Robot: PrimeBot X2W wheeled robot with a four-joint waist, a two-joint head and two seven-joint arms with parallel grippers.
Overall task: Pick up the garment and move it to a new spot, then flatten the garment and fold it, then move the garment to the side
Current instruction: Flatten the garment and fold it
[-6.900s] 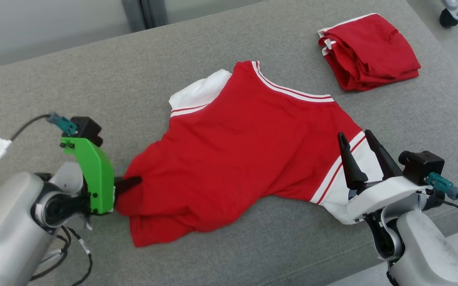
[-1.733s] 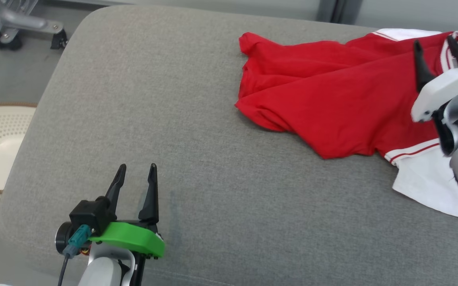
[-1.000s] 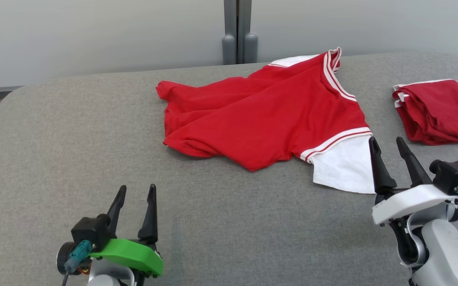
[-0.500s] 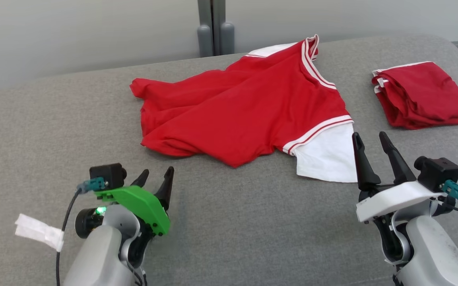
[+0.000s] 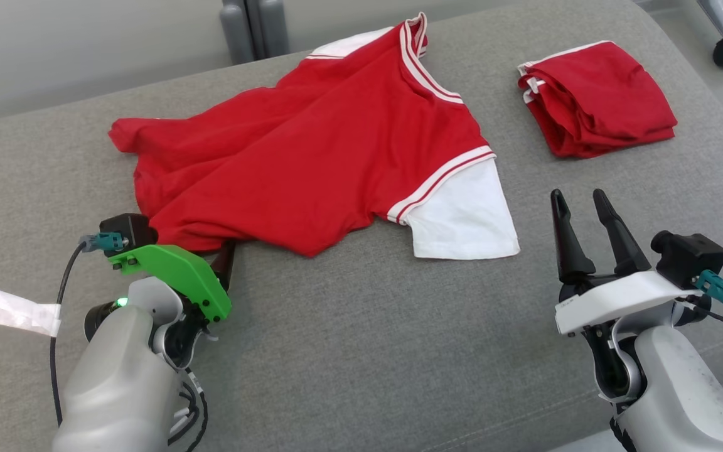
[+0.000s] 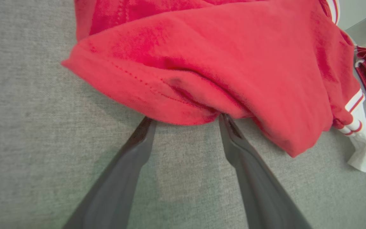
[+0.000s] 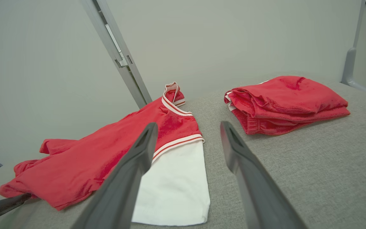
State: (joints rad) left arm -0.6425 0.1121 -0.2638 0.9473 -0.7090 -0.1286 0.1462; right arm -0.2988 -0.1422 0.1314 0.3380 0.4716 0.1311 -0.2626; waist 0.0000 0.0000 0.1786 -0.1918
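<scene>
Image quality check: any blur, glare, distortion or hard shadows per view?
Head view: sharp, even light, no glare, a soft shadow under the red shirt hem on the couch. Left wrist view: shirt hem close up and soft, colour washed pinkish, left gripper blurred toward the bottom edge. Right wrist view: shirt sharp, right gripper soft, wall post slants steeply, wide-angle look.

The garment (image 5: 311, 150) was bright red, its sleeve (image 5: 462, 220) white, edged with red-and-white stripes like the collar (image 5: 418, 56). The folded garment (image 5: 594, 94) was deeper red with white trim. The tabletop (image 5: 368, 351) was flecked grey. The left gripper (image 6: 186, 120) wore a green bracket (image 5: 176, 276), the right gripper (image 5: 578, 196) a white one.
</scene>
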